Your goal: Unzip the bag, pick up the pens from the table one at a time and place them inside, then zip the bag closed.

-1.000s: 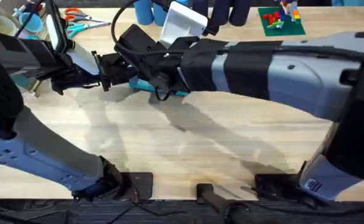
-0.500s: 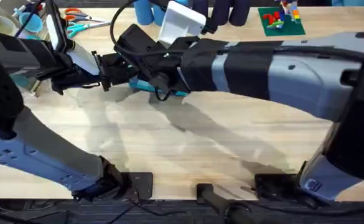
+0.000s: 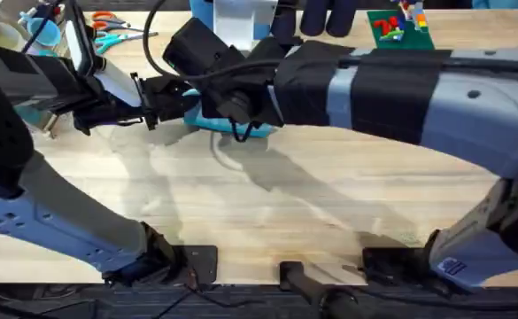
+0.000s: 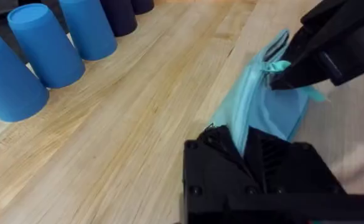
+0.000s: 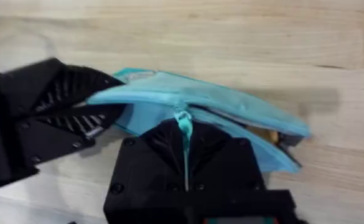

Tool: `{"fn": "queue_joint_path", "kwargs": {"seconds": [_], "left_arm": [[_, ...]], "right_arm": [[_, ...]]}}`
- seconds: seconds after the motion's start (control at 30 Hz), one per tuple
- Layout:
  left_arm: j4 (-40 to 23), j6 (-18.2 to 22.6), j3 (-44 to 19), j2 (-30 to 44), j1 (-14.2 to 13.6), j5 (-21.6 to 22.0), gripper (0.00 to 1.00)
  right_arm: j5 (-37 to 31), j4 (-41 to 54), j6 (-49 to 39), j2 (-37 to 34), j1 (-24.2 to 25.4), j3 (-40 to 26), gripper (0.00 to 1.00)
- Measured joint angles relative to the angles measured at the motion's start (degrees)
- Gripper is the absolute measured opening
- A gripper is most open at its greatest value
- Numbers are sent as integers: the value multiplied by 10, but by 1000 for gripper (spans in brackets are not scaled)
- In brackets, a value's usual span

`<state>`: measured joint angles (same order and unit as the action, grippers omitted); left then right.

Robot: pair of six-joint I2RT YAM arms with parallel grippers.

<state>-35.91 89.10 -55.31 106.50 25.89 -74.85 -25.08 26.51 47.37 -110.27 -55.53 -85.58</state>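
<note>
**A:** Where do you stand on the zip?

**B:** Start at your own right tool (image 5: 185, 146); it is clenched on the small pull (image 5: 183, 119) of the bag (image 5: 231, 109), the tab running down between its black fingers; the left tool (image 4: 247, 146) is clenched on one end of the same bag, a fold of light blue cloth pinched there; the bag itself is held up off the surface (image 3: 267, 204) between the two, toward the far side and left of the middle.

**A:** So the step is the zip stroke?

**B:** That is how it reads to you from here; something orange (image 5: 266, 134) peeps from the mouth near the far end, likely a pen already inside, though it is too small to be sure.

**A:** How do you do it well?

**B:** Keep the left tool firm as the anchor and pull the cloth taut; draw the pull straight along the zip line, not upward, or the pouch will lift and buckle; mind that the orange thing does not catch the teeth.

**A:** And beyond the bag?

**B:** The blue cups (image 4: 42, 53) stand well apart from it; you need not touch them.
</note>
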Motion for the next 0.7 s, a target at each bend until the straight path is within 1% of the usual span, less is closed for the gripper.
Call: {"fn": "queue_joint_path", "kwargs": {"seconds": [0.27,0.4,0.57,0.7], "left_arm": [[-3,0,0,0,-2,-1,42],[-3,0,0,0,-3,-2,42],[-3,0,0,0,-11,-3,42],[-3,0,0,0,-11,-3,42]], "right_arm": [[7,40,-12,2,10,-4,31],[12,58,-12,15,15,-4,31],[20,95,-12,24,31,-7,31],[22,118,-12,24,44,-7,31]]}}
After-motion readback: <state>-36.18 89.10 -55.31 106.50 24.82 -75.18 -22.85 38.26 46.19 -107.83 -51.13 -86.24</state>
